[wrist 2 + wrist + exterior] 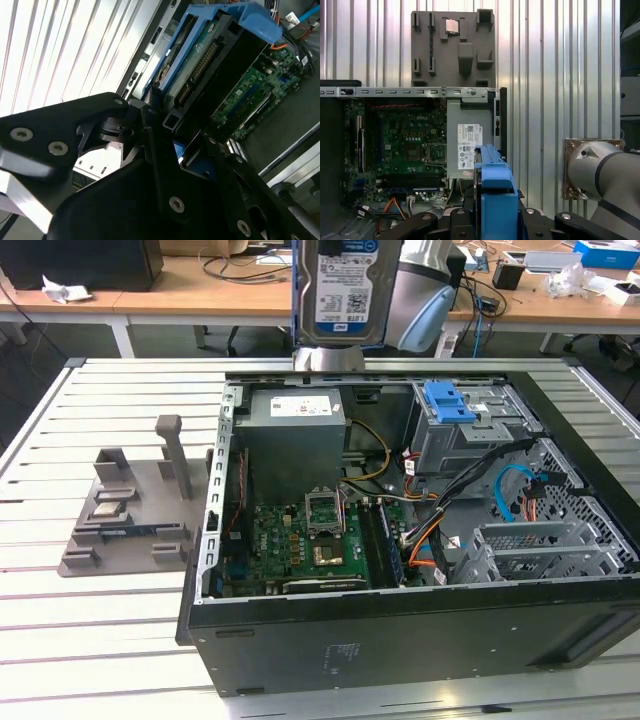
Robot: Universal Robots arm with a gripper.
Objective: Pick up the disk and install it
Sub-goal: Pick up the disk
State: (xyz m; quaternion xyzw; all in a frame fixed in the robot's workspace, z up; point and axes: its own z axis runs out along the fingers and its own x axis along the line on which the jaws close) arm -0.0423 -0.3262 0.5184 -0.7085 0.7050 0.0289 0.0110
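The hand [172, 130] holds the disk [340, 285] tight, so the pick-up is done. The open computer [400, 640] sits below the hand, and the disk is not in yet.

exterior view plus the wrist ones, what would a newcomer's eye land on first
The disk hangs high at the exterior view's top centre, clamped in the hand. Below it lies the open computer case, its green motherboard bare, with the grey stand to the exterior view's left.
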